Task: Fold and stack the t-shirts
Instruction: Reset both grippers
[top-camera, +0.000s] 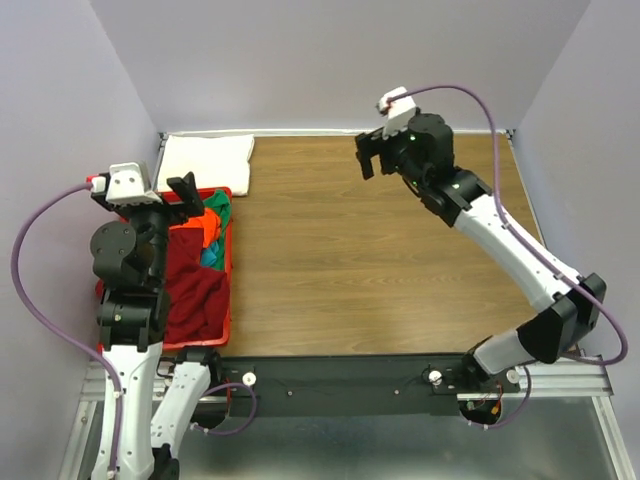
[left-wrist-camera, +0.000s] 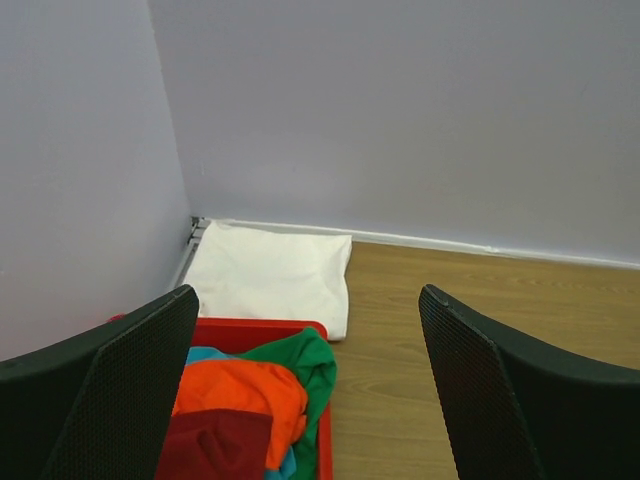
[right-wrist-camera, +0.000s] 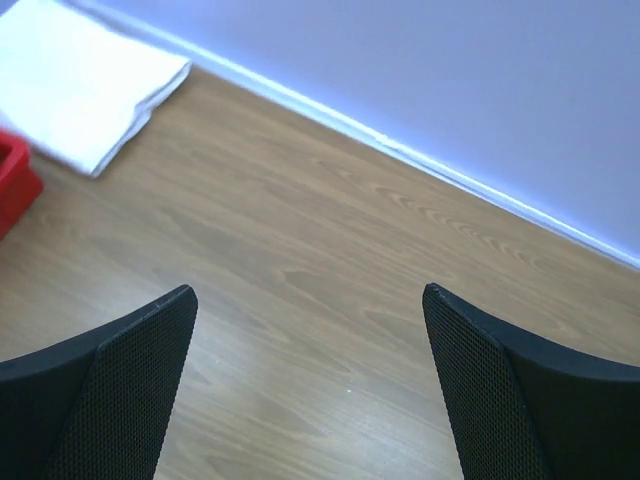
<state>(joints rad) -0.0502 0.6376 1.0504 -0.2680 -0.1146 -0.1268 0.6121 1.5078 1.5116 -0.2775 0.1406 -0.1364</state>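
A folded white t-shirt (top-camera: 206, 160) lies flat in the table's far left corner; it also shows in the left wrist view (left-wrist-camera: 270, 275) and the right wrist view (right-wrist-camera: 75, 90). A dark red t-shirt (top-camera: 192, 290), an orange one (top-camera: 205, 225), a teal one (top-camera: 210, 257) and a green one (top-camera: 220, 210) lie crumpled in the red basket (top-camera: 228, 300). My left gripper (top-camera: 180, 193) is open and empty above the basket's far end. My right gripper (top-camera: 370, 155) is open and empty, held above the far middle of the table.
The red basket (left-wrist-camera: 325, 440) stands along the table's left edge, just in front of the white shirt. Walls close the table at the left, back and right. The wooden tabletop (top-camera: 380, 260) stretches to the right of the basket.
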